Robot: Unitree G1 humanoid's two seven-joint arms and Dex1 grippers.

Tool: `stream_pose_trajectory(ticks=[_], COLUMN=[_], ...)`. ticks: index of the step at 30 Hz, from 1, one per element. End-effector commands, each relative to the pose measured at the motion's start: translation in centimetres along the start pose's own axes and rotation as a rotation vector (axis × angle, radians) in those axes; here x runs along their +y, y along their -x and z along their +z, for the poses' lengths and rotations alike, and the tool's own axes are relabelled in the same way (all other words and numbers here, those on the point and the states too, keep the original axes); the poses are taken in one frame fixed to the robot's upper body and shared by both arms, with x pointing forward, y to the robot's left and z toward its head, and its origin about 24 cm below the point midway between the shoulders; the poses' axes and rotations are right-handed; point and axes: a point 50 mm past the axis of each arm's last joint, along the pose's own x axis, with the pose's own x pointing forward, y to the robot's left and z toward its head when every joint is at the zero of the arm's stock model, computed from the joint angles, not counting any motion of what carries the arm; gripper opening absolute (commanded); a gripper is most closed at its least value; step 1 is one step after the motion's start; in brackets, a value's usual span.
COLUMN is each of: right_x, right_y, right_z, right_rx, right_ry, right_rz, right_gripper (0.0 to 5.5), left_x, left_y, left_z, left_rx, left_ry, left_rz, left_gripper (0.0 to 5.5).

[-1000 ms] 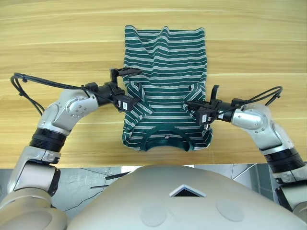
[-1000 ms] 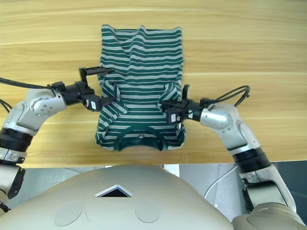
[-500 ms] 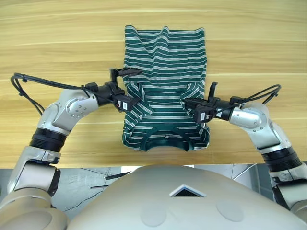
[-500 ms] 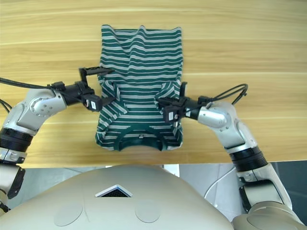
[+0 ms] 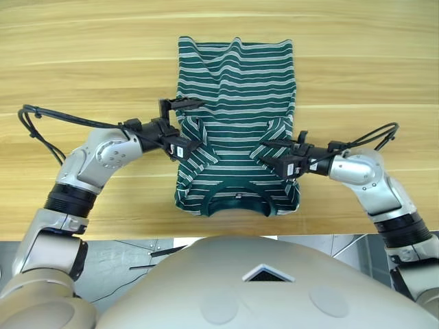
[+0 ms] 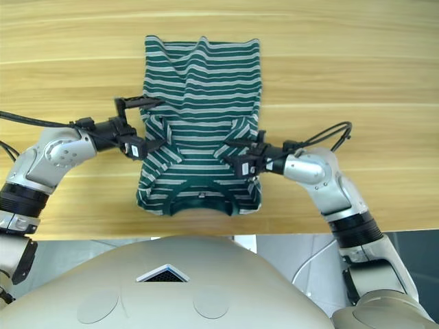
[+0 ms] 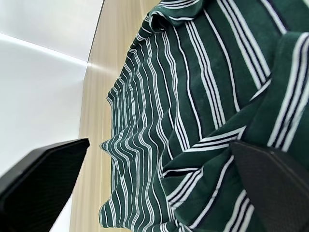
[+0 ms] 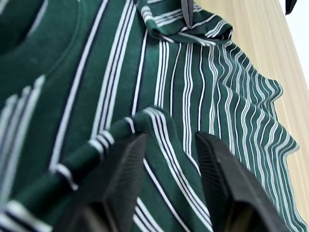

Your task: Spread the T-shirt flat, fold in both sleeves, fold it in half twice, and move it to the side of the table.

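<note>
ok so starting on the left: the left pincer hasn't budged over the last second, it's parked at the left edge of the T-shirt with its jaws spread wide and nothing in them; in the left wrist view one finger sits right over the folded-in left sleeve and the other hangs off past the cloth. The shirt itself lies on the desk between the two pincers, collar end on the robot's side of them and hem out beyond them, both sleeves already turned in onto the body. The right pincer is what changed: it's slid inward from the shirt's right edge toward the left pincer and rolled over, so the fingers that were standing up a moment ago now lie flatter, pointing across the cloth. In the right wrist view its fingers are only a little apart and straddle a ridge of the folded right sleeve, not pinched shut on it as far as I can see. My read: sleeve folds are basically done, and the right side is opening to let go of the sleeve it folded in, while the left one isn't gripping anything yet
</note>
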Motion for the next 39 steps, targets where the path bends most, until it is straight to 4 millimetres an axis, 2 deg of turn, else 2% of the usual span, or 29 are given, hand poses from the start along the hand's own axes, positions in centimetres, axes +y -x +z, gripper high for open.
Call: stream_pose_trajectory(ticks=[1, 4, 7, 10, 12, 14, 17, 19, 27, 32, 39], right_x=[-0.5, -3.1, -4.6, -4.3, -3.3, -1.8, 0.3, 1.8, 6.0, 7.3, 7.3], right_y=[0.7, 4.4, 8.1, 12.2, 14.3, 15.3, 15.2, 14.6, 11.4, 9.4, 8.3], right_z=[1.3, 1.6, 0.8, -1.7, -2.9, -3.5, -3.7, -3.6, -3.5, -2.9, -1.8], right_rx=[-0.088, -0.120, -0.062, 0.160, 0.282, 0.346, 0.356, 0.349, 0.270, 0.203, 0.128], right_ry=[-0.015, -0.032, -0.027, -0.018, -0.032, -0.052, -0.080, -0.097, -0.174, -0.194, -0.188], right_rz=[-0.014, -0.163, -0.260, -0.283, -0.264, -0.209, -0.110, -0.040, 0.113, 0.165, 0.197], right_gripper=[2.61, 3.15, 3.76, 4.27, 4.27, 4.27, 4.27, 4.27, 4.27, 4.27, 4.27], left_x=[-0.1, 0.8, 2.1, 2.2, 1.3, 0.1, -2.2, -3.5, -7.5, -8.6, -9.0], left_y=[-0.2, 1.9, 4.6, 8.0, 9.0, 9.6, 10.5, 10.3, 10.0, 9.3, 7.8], left_z=[0.6, 1.6, 1.5, 0.3, -0.4, -0.5, -0.5, -0.1, 2.0, 2.9, 3.2], left_rx=[-0.055, -0.171, -0.193, -0.089, -0.017, 0.013, 0.052, 0.031, -0.046, -0.102, -0.141], left_ry=[0.043, 0.178, 0.219, 0.219, 0.211, 0.224, 0.261, 0.288, 0.401, 0.443, 0.449], left_rz=[-0.004, 0.030, 0.053, -0.005, -0.088, -0.173, -0.286, -0.314, -0.426, -0.450, -0.425], left_gripper=[5.40, 5.40, 5.40, 5.40, 5.40, 5.40, 5.40, 5.40, 5.40, 5.40, 5.40])
